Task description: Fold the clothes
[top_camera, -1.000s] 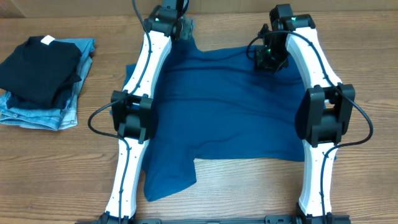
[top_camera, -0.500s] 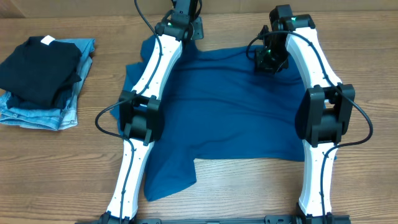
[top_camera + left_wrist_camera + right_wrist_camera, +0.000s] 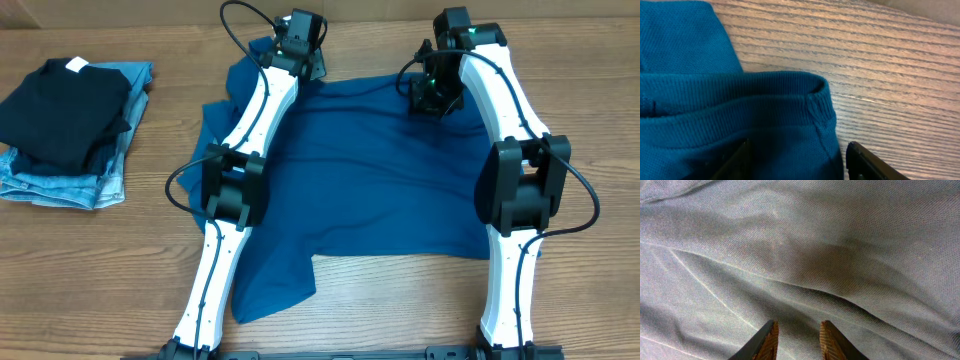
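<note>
left claw (image 3: 796,164) spread wide astride the ribbed edge of the teal shirt (image 3: 370,180), right claw (image 3: 797,341) narrowly parted over its cloth, shirt lying across the tabletop (image 3: 400,310), black garment (image 3: 60,105) stacked on jeans (image 3: 50,190) well apart

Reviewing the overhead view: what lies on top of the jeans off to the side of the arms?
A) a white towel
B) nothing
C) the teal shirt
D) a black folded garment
D: the black folded garment, with a white tag, rests on the light-blue jeans, apart from the teal shirt.
</note>
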`<action>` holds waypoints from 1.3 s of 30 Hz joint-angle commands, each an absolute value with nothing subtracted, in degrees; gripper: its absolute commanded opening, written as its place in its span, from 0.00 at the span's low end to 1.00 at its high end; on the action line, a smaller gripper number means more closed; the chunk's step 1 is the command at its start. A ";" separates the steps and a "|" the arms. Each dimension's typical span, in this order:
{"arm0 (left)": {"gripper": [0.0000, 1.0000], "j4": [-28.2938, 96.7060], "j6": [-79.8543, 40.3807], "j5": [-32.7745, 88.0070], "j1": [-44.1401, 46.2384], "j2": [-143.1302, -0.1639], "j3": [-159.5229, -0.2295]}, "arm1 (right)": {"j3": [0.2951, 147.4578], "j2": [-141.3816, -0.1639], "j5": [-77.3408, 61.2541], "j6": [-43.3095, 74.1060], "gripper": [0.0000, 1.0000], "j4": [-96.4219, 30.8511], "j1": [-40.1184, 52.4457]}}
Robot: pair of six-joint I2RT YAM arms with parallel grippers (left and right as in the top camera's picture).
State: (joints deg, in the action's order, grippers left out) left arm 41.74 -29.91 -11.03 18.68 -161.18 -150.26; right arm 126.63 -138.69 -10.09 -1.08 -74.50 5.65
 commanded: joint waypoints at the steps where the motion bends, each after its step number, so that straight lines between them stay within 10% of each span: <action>1: 0.47 40.91 -29.28 -12.67 18.31 -163.13 -150.91 | 127.46 -137.05 -10.35 -0.82 0.32 -73.97 5.39; 14: 0.29 41.58 -22.04 -12.19 17.32 -163.04 -164.46 | 127.46 -137.05 -10.35 -0.80 0.32 -73.80 5.39; 16: 0.31 42.98 -22.06 -10.57 17.28 -163.04 -164.46 | 127.46 -137.05 -10.35 -0.80 0.32 -73.80 5.39; 18: 0.56 44.47 -22.06 -10.48 17.50 -163.09 -163.44 | 127.46 -137.05 -10.35 -0.80 0.32 -73.80 5.39; 39: 0.65 41.28 -22.28 -10.90 18.33 -163.85 -153.36 | 127.46 -137.05 -10.35 -0.82 0.32 -73.58 5.39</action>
